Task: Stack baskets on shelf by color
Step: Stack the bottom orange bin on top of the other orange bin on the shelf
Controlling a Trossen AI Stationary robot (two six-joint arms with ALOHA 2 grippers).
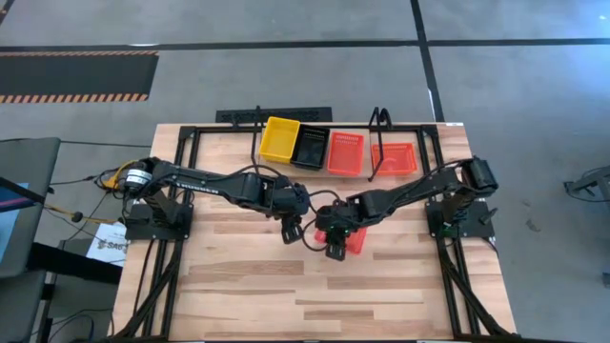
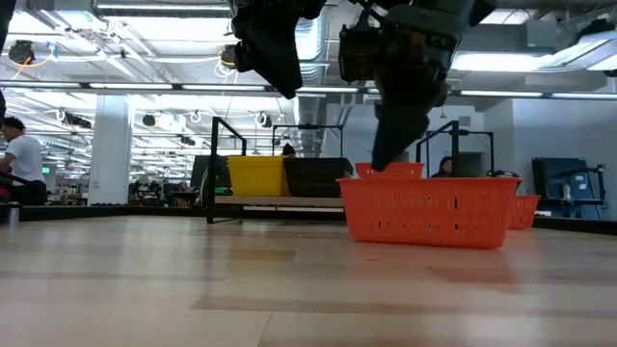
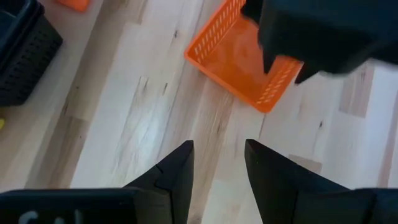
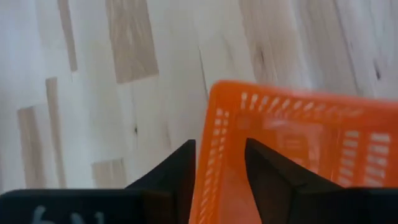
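A red-orange basket (image 1: pixel 355 238) (image 2: pixel 429 207) rests flat on its base at mid-table. My right gripper (image 4: pixel 219 149) (image 1: pixel 334 248) is open over its near-left corner, slanting down, with one finger outside the wall and one inside. My left gripper (image 3: pixel 217 155) (image 1: pixel 290 229) hangs open above bare wood just left of that basket, holding nothing. On the shelf (image 2: pixel 280 200) at the far edge stand a yellow basket (image 1: pixel 279 138), a black basket (image 1: pixel 311 149) and a red-orange basket (image 1: pixel 345 152), side by side. My right gripper's fingers stand on either side of the basket's long side wall (image 4: pixel 208 180), near a corner, coming from above. I cannot tell whether either finger touches the wall. The basket sits level on the table.
Another red-orange basket (image 1: pixel 393 157) lies on the table just right of the shelf's right wire hoop (image 1: pixel 379 119). The arm bases (image 1: pixel 152 214) (image 1: pixel 462 214) stand at the table's left and right sides. Bare wood stretches along the near half (image 1: pixel 305 295).
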